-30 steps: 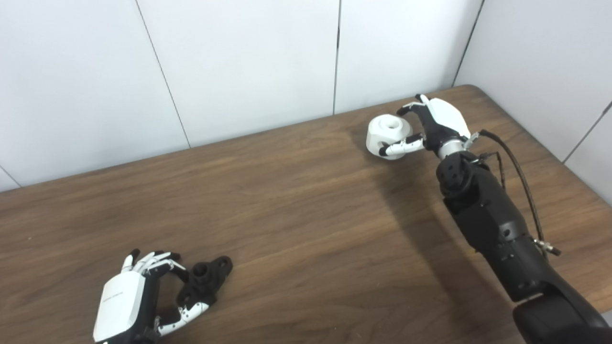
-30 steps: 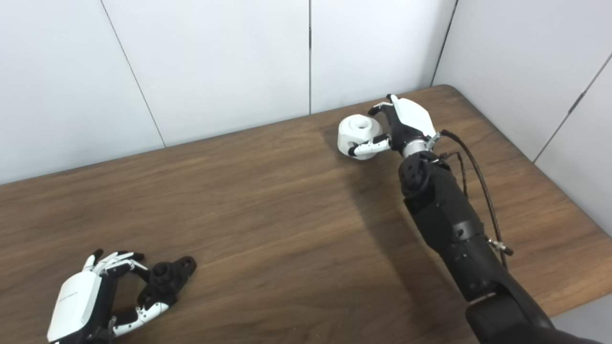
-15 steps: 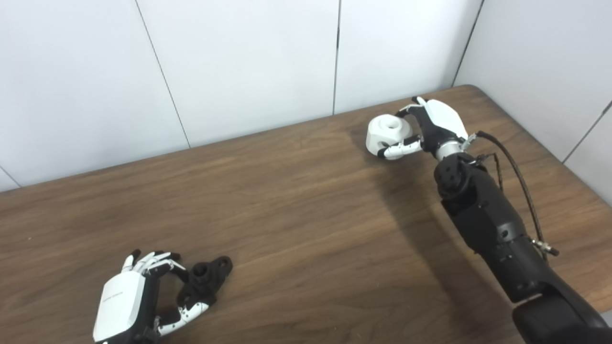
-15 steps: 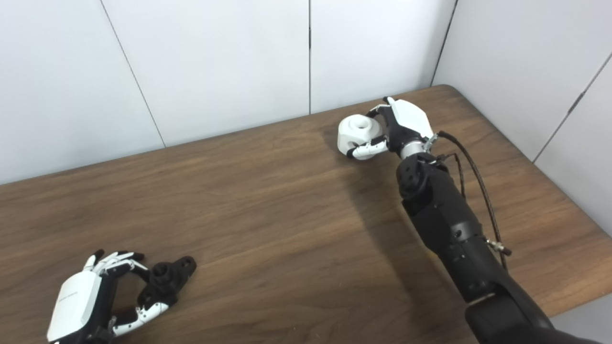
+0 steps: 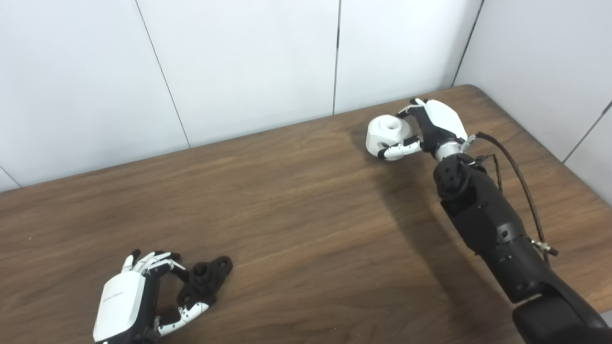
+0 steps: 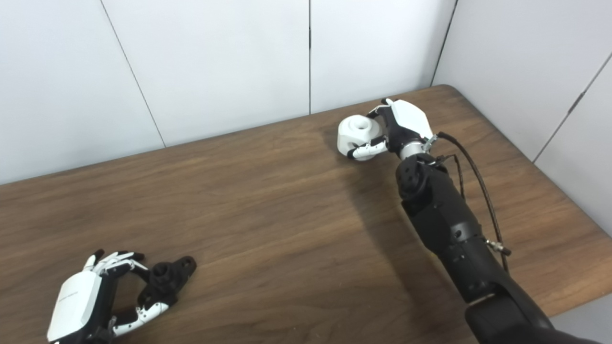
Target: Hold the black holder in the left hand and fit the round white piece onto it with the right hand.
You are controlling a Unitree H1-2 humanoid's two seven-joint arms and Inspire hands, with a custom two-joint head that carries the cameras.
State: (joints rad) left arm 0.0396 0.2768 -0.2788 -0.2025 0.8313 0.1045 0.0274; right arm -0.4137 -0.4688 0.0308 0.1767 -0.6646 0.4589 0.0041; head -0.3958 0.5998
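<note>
The black holder (image 5: 205,279) lies on the wooden table (image 5: 296,229) near the front left. My left hand (image 5: 136,295) curls around its left side, fingers above and thumb below, touching it. It still rests on the table. The round white piece (image 5: 386,135), with a hole in its top, sits far back on the right. My right hand (image 5: 432,125) wraps it from the right, fingers over the far side and thumb along the near side, closed on it.
White wall panels (image 5: 248,62) stand close behind the table's far edge and along its right side. A black cable (image 5: 519,177) loops off the right forearm. The table's right edge (image 5: 583,186) runs near that arm.
The right hand has drawn in slightly around the white piece over the last second. The left hand and black holder have not moved.
</note>
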